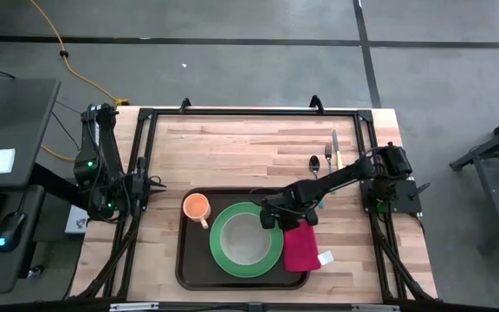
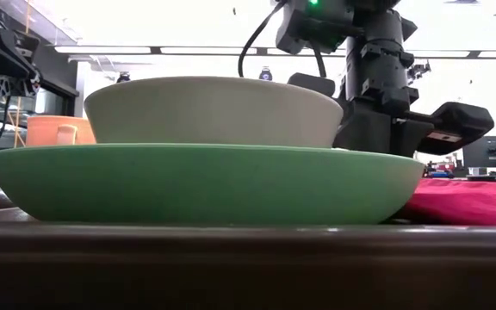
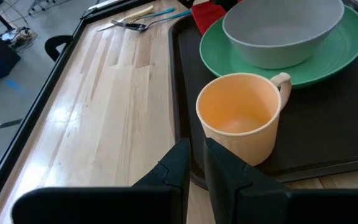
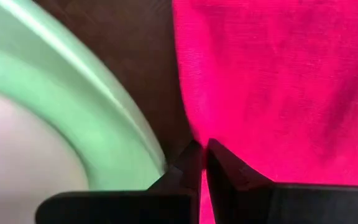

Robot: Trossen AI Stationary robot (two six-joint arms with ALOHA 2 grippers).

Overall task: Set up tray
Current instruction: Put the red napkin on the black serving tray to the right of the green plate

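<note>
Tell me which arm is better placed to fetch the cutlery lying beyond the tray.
Probably the right. Its gripper is over the tray by the red napkin, nearer the fork, spoon and knife. The left gripper waits at the table's far left edge.

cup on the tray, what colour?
Light orange, peach-toned, inside and out. The cup shows best in the left wrist view, standing on the tray.

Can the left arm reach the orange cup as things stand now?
Probably yes. The left hand hovers short of the tray, directly facing the orange cup, with nothing between them.
</note>
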